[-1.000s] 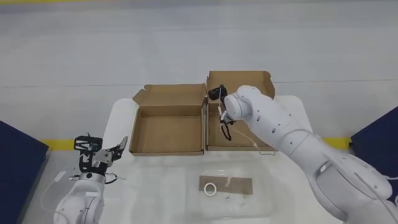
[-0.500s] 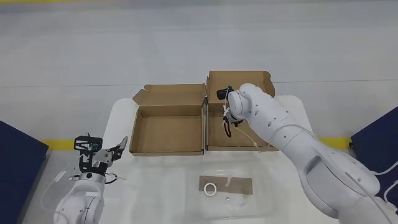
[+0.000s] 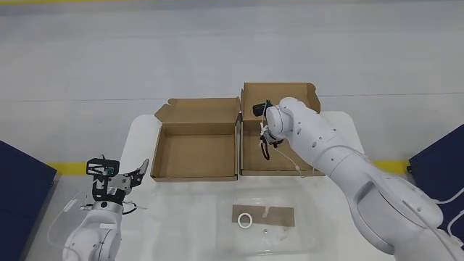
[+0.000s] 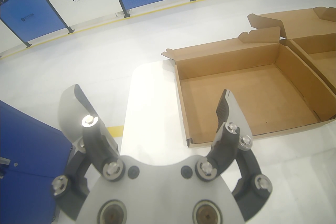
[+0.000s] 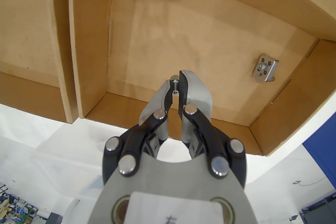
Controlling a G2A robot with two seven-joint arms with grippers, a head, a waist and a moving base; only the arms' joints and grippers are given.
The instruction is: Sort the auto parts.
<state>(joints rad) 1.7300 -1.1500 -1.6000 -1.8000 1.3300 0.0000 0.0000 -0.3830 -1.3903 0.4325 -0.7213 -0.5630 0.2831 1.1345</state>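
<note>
The right hand [image 5: 176, 84] gripped a small bolt [image 5: 174, 78] above the right box [image 5: 210, 12] — a metal bracket [image 5: 264, 68] lay inside. The left hand [image 4: 151, 95] hung open beside the left box [image 4: 249, 93].

The box [image 5: 210, 25] is matt cardboard, the bracket [image 5: 264, 68] and bolt [image 5: 174, 83] shiny metal.

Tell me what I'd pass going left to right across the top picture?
left gripper, open → left cardboard box → right cardboard box, over which the right gripper pinches a small bolt.
</note>
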